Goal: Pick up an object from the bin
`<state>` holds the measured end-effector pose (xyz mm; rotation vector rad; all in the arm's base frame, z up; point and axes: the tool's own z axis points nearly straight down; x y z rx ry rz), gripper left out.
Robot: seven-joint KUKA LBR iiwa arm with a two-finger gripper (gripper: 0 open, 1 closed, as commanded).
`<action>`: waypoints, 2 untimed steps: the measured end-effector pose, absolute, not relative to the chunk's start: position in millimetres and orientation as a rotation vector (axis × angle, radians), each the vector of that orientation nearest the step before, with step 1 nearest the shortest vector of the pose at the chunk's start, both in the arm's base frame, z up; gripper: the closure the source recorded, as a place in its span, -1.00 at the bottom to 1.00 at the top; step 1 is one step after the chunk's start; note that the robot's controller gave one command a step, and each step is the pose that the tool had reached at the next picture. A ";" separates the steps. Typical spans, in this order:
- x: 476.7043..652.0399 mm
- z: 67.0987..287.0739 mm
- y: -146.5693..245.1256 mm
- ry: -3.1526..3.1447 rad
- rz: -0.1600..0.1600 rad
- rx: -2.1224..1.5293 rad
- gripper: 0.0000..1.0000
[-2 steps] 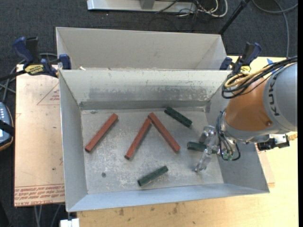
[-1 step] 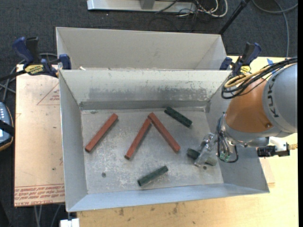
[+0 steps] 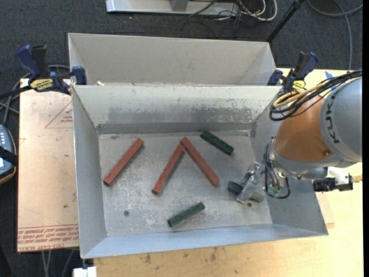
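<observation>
A: Dark-green bar lying nearest, front of bin, w/ nothing close by. Not the one by the gripper tho.

B: Right. Gripper low at right side, touching or just beside short dark-green block. Open or closed: can't tell from here.

A: Holding anything?

B: Nothing visible in it. Step in hand, at a guess: grasp on that block.

A: Then centre over it, square to its long sides, keep off bin wall & red-brown bar nearby. Close only once straddling it; lift straight up.
</observation>
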<state>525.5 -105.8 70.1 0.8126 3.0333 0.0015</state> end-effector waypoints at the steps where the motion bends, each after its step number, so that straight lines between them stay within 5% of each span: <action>1: 524.8 72.4 -105.6 3.036 0.001 0.813 1.00; 2: 522.3 88.1 -105.1 3.045 0.000 0.815 1.00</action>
